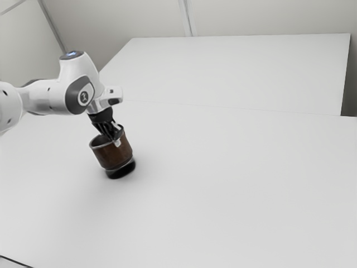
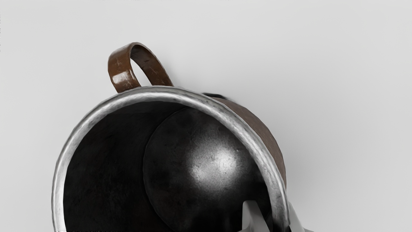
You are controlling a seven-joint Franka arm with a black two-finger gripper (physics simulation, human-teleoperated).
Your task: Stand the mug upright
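In the exterior view my gripper [image 1: 118, 139] points down at the rim of the brown mug [image 1: 115, 154], on the side toward the exterior view's right. The mug leans, its mouth up and toward the exterior view's left, its dark base low over the table. In the wrist view the gripper [image 2: 273, 216] has one finger inside the mug [image 2: 267, 135] and the other outside, shut on the wall at the metal rim. The brown handle [image 2: 120, 69] sticks out from the mug's side, away from the fingers.
The white table [image 1: 234, 184] spreads around the mug. A second white surface [image 1: 240, 67] lies farther back, and a dark cable [image 1: 15, 261] crosses the near corner at the exterior view's left.
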